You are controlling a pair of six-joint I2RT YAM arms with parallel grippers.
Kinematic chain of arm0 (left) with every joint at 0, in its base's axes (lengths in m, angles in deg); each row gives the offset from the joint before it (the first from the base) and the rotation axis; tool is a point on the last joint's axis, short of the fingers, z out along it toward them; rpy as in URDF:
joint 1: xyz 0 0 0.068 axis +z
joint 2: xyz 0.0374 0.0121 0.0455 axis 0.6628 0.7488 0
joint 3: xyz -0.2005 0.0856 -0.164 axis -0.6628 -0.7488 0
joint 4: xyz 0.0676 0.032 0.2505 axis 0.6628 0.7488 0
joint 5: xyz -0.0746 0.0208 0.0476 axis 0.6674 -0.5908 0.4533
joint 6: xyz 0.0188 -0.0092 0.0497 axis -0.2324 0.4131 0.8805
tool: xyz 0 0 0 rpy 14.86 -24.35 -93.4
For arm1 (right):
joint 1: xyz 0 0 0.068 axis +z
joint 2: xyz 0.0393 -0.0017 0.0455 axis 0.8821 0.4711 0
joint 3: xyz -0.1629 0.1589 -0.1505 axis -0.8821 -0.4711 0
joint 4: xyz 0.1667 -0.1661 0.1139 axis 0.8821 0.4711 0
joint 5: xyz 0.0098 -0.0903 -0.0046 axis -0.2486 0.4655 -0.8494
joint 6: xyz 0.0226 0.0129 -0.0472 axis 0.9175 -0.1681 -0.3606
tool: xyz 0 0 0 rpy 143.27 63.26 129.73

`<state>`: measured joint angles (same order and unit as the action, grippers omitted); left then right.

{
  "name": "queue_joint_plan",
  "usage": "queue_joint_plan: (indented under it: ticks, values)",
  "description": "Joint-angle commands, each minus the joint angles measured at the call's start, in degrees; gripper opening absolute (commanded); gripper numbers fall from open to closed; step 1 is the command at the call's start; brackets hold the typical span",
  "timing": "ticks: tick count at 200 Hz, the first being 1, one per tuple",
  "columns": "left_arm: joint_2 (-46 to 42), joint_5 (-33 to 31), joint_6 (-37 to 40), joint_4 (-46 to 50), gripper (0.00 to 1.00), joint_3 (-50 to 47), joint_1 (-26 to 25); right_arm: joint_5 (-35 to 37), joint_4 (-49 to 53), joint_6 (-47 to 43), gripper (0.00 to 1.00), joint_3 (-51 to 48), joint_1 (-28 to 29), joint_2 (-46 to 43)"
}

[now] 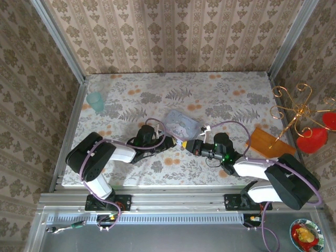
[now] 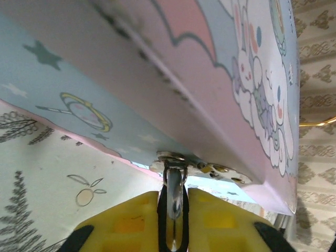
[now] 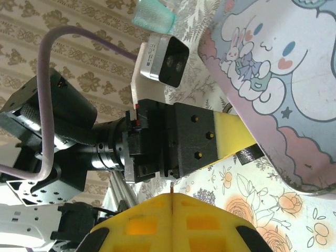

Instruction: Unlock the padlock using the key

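Yellow fingers [image 2: 131,218] of the left gripper [image 2: 174,195], at the bottom edge of its wrist view, are nearly pressed together. They pinch the padlock [image 2: 174,181], a dark sliver in the slit whose silvery shackle rises into the metal hasp [image 2: 210,169] just above. That hasp sits on the lower rim of the pale blue cartoon tin [image 2: 226,68], which slants across the upper frame. The floral table [image 2: 37,178] shows at lower left.

At bottom centre of its own wrist view, the right gripper [image 3: 172,198] has its jaws pressed together. A thin tip, apparently the key [image 3: 171,185], pokes from the seam. Directly above it, the left gripper's black body and one yellow finger point right toward the tin's edge. The padlock's dark body shows at that fingertip, against the tin's rim. A teal cup [image 3: 153,14] sits at the top edge.

Seen from above, both grippers meet tip to tip at mid-frame, just below the tin. An orange board [image 1: 264,140] lies to the right, beside a gold wire stand [image 1: 299,109].
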<state>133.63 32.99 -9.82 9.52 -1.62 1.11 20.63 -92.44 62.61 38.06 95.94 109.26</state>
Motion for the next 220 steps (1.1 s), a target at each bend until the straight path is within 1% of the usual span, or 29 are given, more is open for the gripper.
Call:
queue_joint_plan:
  ticks: [1, 17, 40, 76, 103, 146, 220]
  values:
    - [-4.1, -0.9, 4.0, 4.7, 0.26, -1.7, 0.5, 0.7, 3.6, -4.7, 0.00, 0.9, 0.7, -2.2]
    - [-7.1, -1.2, 4.6, 6.8, 0.32, -2.5, 0.5, 1.1, 5.0, -6.4, 0.00, 1.2, 1.2, -2.9]
    - [-12.1, -1.6, 5.7, 10.2, 0.38, -3.1, 0.3, 1.3, 5.1, -8.2, 0.00, 1.5, 2.1, -2.8]
    - [-21.4, -2.1, 6.6, 15.0, 0.41, -3.2, -0.9, 3.0, 4.9, -11.2, 0.00, 2.1, 4.2, -2.0]
    - [-25.7, -1.6, 4.6, 16.2, 0.42, -2.8, -2.2, 4.2, 3.9, -12.0, 0.00, 2.2, 5.2, -1.0]
    - [-25.0, -1.8, 1.6, 14.7, 0.42, -1.7, -5.4, 4.8, 2.3, -11.9, 0.00, 3.1, 6.6, 0.8]
    - [-20.8, -0.7, -1.7, 9.0, 0.31, -1.5, -7.0, 5.1, 1.6, -11.9, 0.00, 3.1, 7.3, 0.5]
